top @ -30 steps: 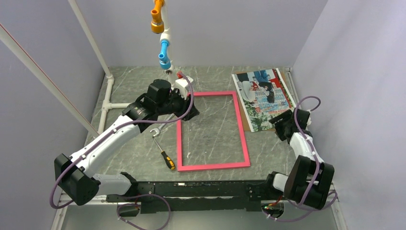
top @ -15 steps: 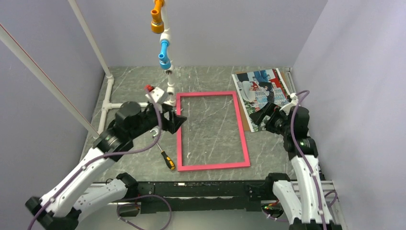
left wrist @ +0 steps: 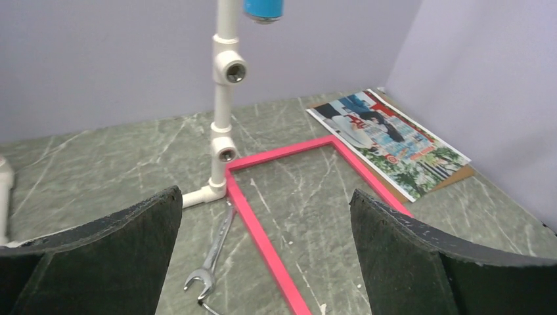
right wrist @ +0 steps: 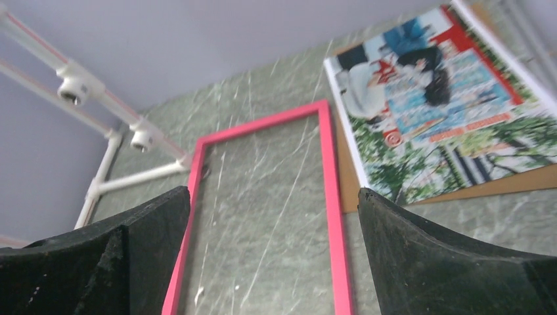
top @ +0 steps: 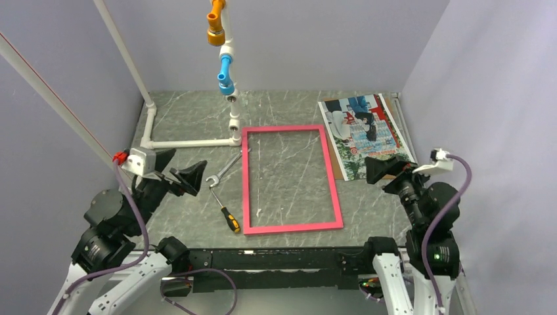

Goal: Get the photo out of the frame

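1. Pink-red frame (top: 292, 228) lies flat and empty mid-worktop (top: 190, 118); marble shows through it.
2. Photo (top: 364, 134) lies outside, just right of it, on a brown backing board (right wrist: 348, 190), long axis running away from the bases.
3. Left gripper (top: 177, 170) and right gripper (top: 384, 169): both spread wide, holding nothing.
4. Right arm is nearer; the photo lies just ahead. Removal looks done.

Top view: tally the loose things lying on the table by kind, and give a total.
Picture frame: 1
Photo: 1
Backing board: 1
Wrench: 1
Screwdriver: 1
Total: 5
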Motion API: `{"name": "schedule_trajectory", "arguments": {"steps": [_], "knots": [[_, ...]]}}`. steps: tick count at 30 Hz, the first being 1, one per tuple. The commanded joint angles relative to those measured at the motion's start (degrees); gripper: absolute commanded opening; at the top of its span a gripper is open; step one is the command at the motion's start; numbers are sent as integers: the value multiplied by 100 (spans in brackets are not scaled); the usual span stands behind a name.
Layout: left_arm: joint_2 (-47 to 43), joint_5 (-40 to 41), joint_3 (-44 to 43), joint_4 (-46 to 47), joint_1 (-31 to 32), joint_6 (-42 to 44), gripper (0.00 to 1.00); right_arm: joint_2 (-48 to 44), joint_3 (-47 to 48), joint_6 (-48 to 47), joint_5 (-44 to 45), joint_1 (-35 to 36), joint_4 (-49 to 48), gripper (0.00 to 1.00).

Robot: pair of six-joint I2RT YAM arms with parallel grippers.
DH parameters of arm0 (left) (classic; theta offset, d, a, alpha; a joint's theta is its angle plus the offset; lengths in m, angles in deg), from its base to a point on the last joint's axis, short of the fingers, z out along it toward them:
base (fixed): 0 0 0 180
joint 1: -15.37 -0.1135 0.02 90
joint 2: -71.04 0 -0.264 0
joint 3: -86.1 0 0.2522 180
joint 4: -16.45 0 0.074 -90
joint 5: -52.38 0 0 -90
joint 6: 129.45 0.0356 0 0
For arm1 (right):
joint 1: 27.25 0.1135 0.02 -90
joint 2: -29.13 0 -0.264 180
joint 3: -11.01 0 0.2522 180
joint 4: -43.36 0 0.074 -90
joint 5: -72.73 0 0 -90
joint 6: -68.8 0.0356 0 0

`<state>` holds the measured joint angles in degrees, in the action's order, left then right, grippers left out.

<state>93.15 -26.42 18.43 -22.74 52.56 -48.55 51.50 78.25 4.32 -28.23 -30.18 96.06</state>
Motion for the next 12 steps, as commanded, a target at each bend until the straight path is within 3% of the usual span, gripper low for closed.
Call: {"name": "schedule_trajectory", "arguments": {"steps": [1,12], "knots": [[-257,686,-80,-214,-20,-2,99,-163,388,41,939,13,183,100],[-339,948,-73,-288,-34,30,99,-217,375,-106,822,11,305,100]]}}
